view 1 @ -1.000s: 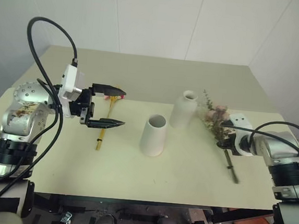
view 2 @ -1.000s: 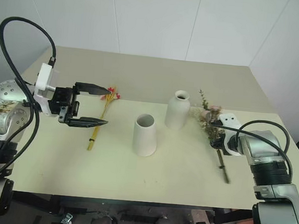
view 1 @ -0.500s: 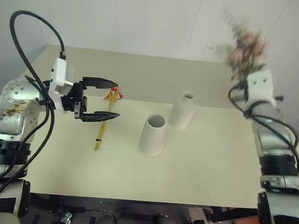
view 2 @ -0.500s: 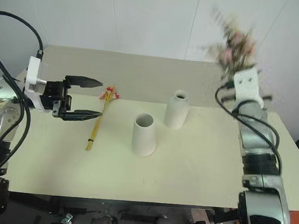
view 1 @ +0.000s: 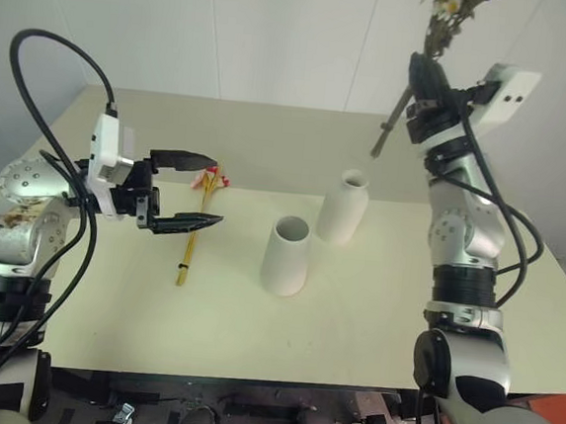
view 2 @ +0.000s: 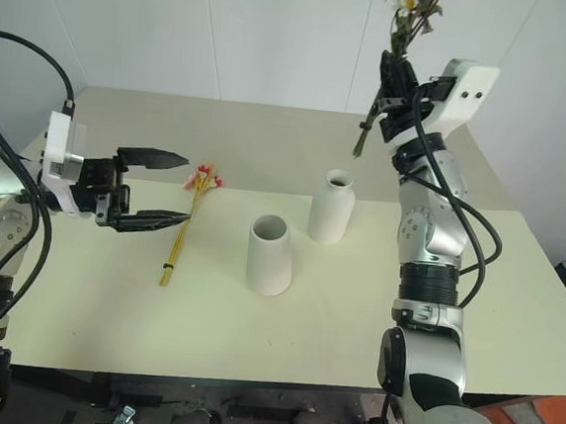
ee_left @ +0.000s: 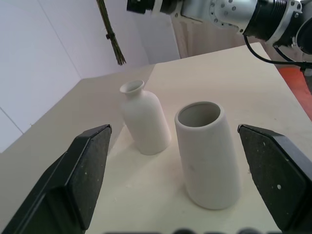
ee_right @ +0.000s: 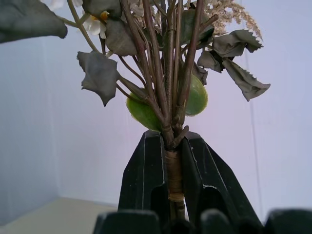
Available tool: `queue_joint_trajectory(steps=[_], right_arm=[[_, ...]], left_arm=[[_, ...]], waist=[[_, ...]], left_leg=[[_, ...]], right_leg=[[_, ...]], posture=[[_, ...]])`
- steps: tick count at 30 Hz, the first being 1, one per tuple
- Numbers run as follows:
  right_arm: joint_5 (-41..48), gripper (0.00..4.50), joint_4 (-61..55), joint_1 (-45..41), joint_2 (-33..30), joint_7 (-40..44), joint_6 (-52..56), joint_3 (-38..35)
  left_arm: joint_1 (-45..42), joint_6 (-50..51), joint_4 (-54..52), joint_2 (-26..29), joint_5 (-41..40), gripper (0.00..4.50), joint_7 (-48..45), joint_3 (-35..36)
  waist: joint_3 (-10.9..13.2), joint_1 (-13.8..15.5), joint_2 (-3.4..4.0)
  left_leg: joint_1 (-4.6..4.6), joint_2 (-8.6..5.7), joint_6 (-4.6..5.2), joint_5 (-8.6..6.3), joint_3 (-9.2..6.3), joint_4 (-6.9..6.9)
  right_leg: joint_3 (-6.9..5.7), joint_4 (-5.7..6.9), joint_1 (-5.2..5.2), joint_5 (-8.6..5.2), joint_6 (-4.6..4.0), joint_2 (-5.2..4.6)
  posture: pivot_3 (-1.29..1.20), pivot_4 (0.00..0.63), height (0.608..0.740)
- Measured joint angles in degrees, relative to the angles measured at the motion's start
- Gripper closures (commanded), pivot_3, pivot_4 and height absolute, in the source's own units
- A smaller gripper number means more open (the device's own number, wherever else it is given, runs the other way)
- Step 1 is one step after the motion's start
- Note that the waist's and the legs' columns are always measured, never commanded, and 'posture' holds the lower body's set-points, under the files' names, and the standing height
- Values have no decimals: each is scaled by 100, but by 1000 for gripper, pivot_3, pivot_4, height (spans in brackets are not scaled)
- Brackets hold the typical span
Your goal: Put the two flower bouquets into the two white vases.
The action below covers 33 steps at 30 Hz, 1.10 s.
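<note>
1. Your right gripper (ee_right: 174,195) has its two black fingers clamped on the wrapped stems of the bushy bouquet of green stems, dark leaves and pale sprigs (ee_right: 165,73). It is held high above the table with the blooms up and the stem ends (view 1: 380,146) hanging down, which looks meant to let the stems drop into a vase mouth.
2. Those stem ends sit above and just behind the bottle-shaped matte white vase with the narrow neck (view 1: 343,209), not yet inside it (the neck is tight, so your aim will need care).
3. Your left gripper (view 1: 197,192) is spread wide and holds nothing. It hovers level, just beside the slim bunch of yellow straw stems with small red-pink blossoms (view 1: 197,226), which lies flat on the pale table (view 1: 373,319), probably staged for its own pickup.
4. The wide-mouthed tapered white vase (view 1: 288,257) stands just in front of the bottle vase, near it but apart.
5. Count: two bouquets (one in hand, one lying), two vases (both empty), two grippers.
</note>
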Motion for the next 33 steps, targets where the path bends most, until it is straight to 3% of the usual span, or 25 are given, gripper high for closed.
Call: queue_joint_trajectory(steps=[20, 21, 31, 33], right_arm=[[-510, 4293, 212, 459, 203, 104, -142, 319], [-508, 3550, 223, 493, 218, 113, -148, 321], [-625, 62, -170, 1225, 239, 196, -141, 470], [-614, 23, -550, 1514, 248, 191, -90, 494]], left_arm=[[117, 211, -142, 5, -86, 0, 119, 100], [117, 211, -143, 6, -105, 0, 118, 100], [125, 213, -147, 53, -126, 0, 119, 98], [120, 213, -147, 45, -118, 0, 164, 97]], waist=[[1, -6, 2], [1, -4, 2], [2, -2, 2], [1, -1, 2]], left_leg=[[0, 0, 0, 0, -1, -2], [0, 0, 0, 0, -1, -2], [-1, 0, 0, 0, -1, -2], [-1, 0, 0, 0, -1, -2]], right_leg=[[-1, 1, -2, -1, -2, 0], [-1, 0, -2, -1, -2, 1], [-1, -1, -2, -2, -2, 1], [-1, -1, -2, -2, -2, 0]], posture=[[0, 150, 740], [0, 150, 740], [0, 150, 740], [0, 150, 740]])
